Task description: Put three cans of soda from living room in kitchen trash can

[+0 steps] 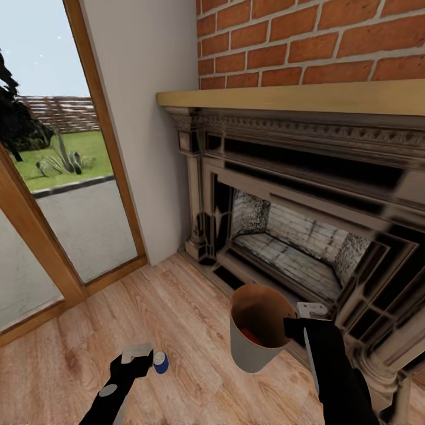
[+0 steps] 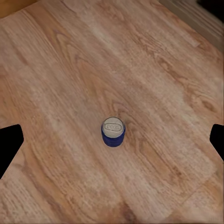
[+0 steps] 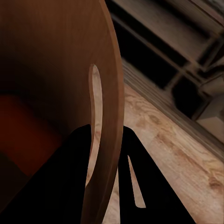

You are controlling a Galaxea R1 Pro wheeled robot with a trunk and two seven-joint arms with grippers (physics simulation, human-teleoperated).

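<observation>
A dark blue can of soda [image 1: 160, 362] with a silver top stands upright on the wood floor [image 1: 177, 307]. My left gripper [image 1: 137, 354] hovers just above and beside it, open, with nothing held. In the left wrist view the blue can [image 2: 113, 132] sits centred between the wide-spread fingers [image 2: 10, 144]. My right gripper [image 1: 295, 326] is shut on the rim of the tash can [image 1: 251, 354], holding it off the floor in front of the fireplace. Something orange [image 1: 254, 337] lies at the bin's brown bottom. The right wrist view has the bin wall [image 3: 109, 93] pinched between the fingers [image 3: 144, 182].
The dark fireplace surround [image 1: 307, 195] with its wooden mantel [image 1: 295, 97] and red brick above stands close on the right. A wood-framed glass door [image 1: 65, 195] is on the left. Plank floor stretches between them.
</observation>
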